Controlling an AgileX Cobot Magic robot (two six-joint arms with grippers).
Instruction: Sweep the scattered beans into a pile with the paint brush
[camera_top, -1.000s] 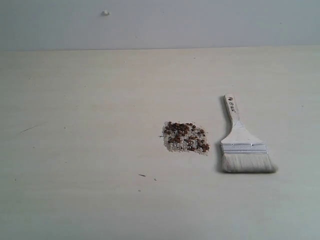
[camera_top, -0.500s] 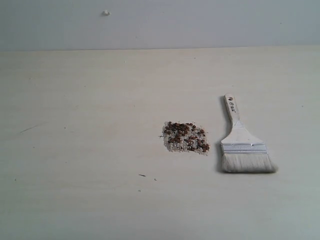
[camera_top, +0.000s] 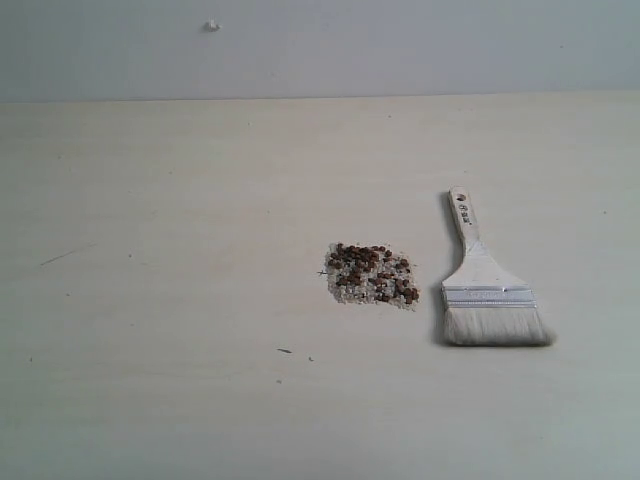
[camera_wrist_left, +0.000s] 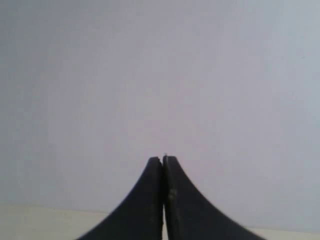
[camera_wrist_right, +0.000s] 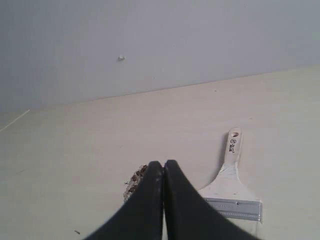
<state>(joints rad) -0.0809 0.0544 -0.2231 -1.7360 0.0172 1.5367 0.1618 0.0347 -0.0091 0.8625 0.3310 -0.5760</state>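
Note:
The beans (camera_top: 372, 275) lie gathered in one compact pile of brown beans and white grains at the table's middle. Just to its right the paint brush (camera_top: 484, 289) lies flat, its off-white bristles toward the near edge and its cream handle pointing away. No arm shows in the exterior view. In the right wrist view my right gripper (camera_wrist_right: 163, 163) is shut and empty, held above the table, with the pile's edge (camera_wrist_right: 136, 179) and the brush (camera_wrist_right: 231, 190) showing past its black fingers. My left gripper (camera_wrist_left: 162, 159) is shut and empty too, facing a blank wall.
The pale wooden table (camera_top: 180, 220) runs back to a grey wall (camera_top: 400, 45). A few tiny dark specks (camera_top: 285, 351) lie in front of the pile. A small white knob (camera_top: 211, 25) sticks out of the wall.

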